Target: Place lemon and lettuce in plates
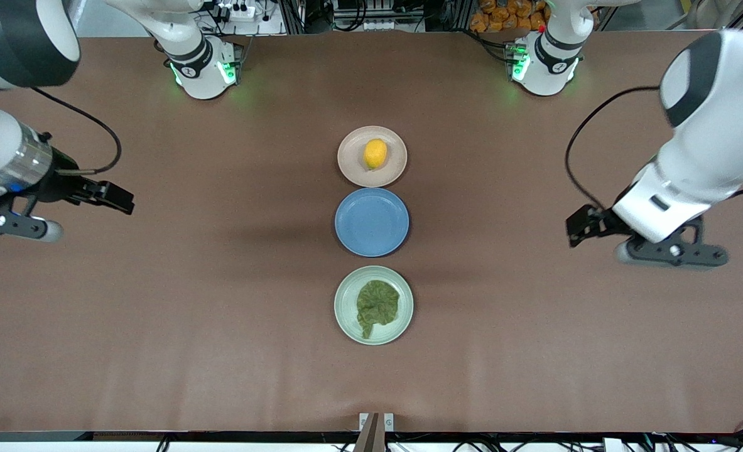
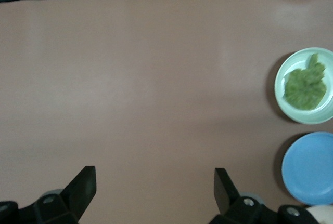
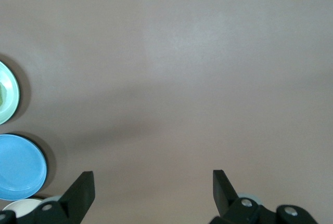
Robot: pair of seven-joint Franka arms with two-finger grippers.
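The yellow lemon (image 1: 375, 154) lies in the beige-pink plate (image 1: 350, 157), the plate farthest from the front camera. The green lettuce (image 1: 376, 304) lies in the mint plate (image 1: 345, 307), the nearest one; both also show in the left wrist view, lettuce (image 2: 305, 86) on plate (image 2: 281, 86). My left gripper (image 1: 575, 229) is open and empty over bare table toward the left arm's end; its own view shows it empty (image 2: 155, 187). My right gripper (image 1: 123, 201) is open and empty over bare table toward the right arm's end, as its own view shows (image 3: 153, 190).
An empty blue plate (image 1: 372, 221) sits between the two task plates in one line down the table's middle. It also shows in the left wrist view (image 2: 310, 168) and the right wrist view (image 3: 20, 167). Brown table (image 1: 157, 314) spreads on both sides.
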